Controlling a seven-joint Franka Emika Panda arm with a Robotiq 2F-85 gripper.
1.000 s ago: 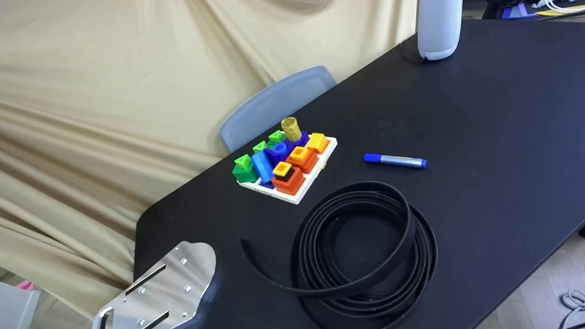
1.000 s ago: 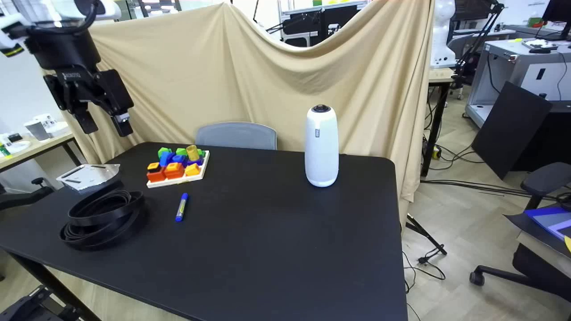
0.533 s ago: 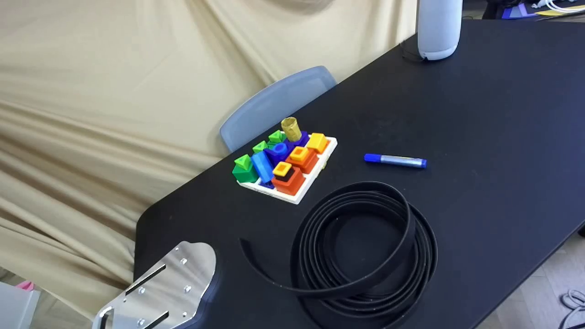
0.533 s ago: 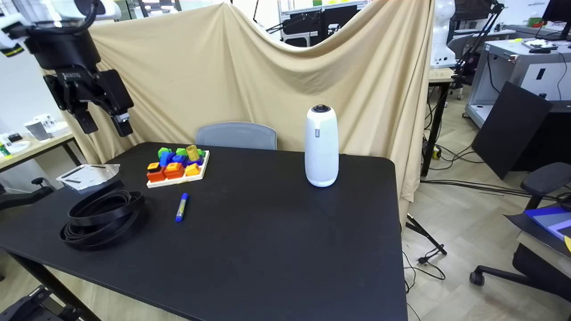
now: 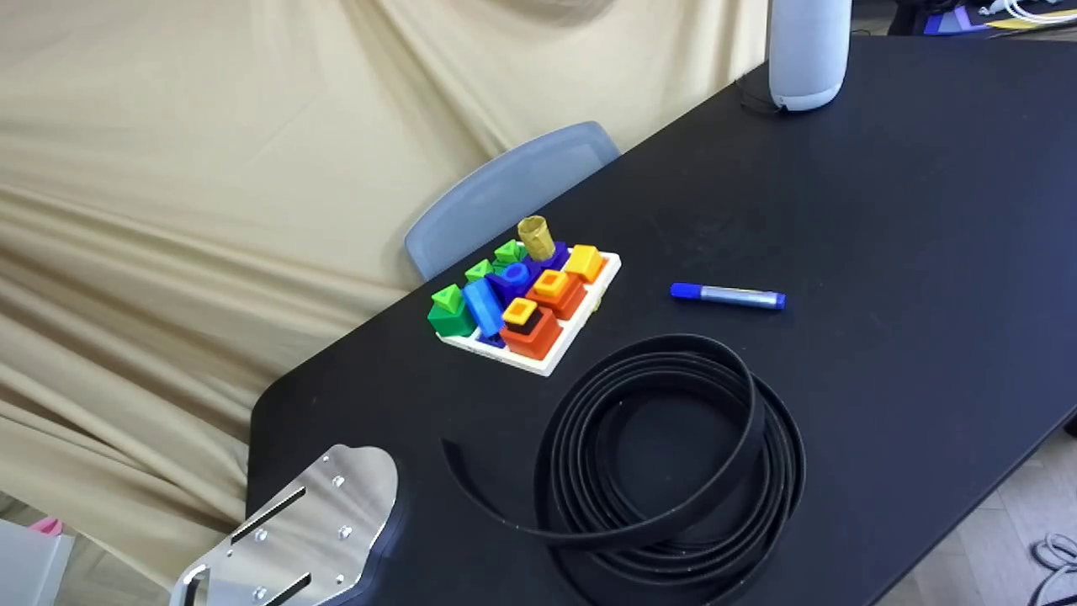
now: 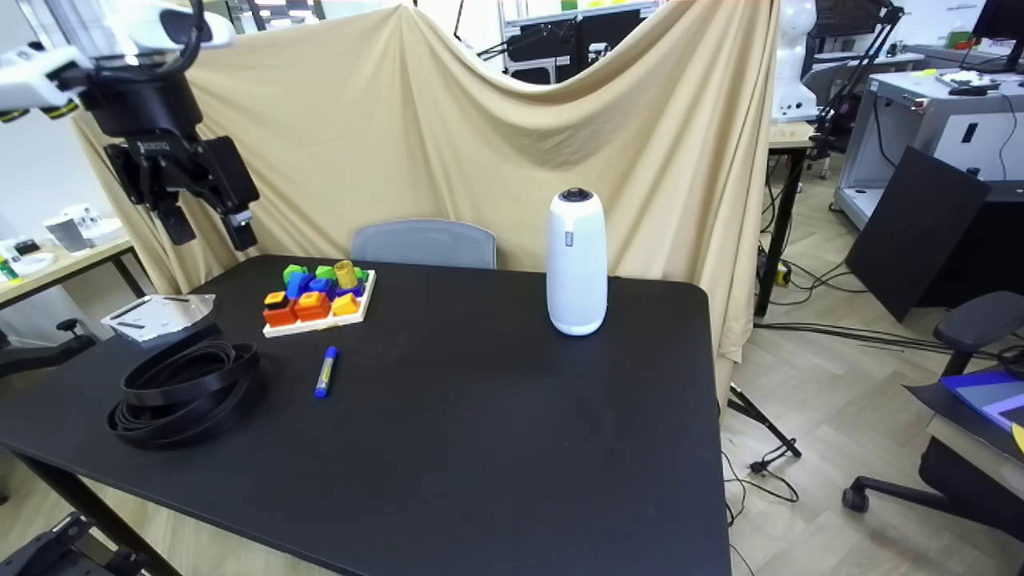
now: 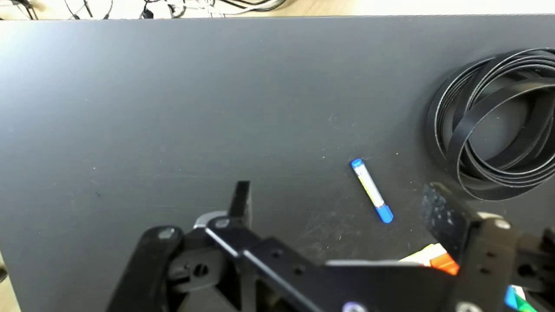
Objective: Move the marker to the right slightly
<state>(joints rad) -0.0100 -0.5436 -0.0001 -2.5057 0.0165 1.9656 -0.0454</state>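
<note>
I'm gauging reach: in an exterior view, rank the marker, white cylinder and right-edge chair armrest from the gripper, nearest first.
1. Marker: below and right of the gripper.
2. White cylinder: farther right, upright.
3. Chair armrest: at the right edge.

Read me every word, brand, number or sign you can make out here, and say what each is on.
"ROBOTIQ": on the end effector, in an exterior view.
Blue marker: its label carries printing, too small and blurred to read.
White conference camera: a small dark mark on its front, too small to read.
Beyond these, I can make out no other text.
</note>
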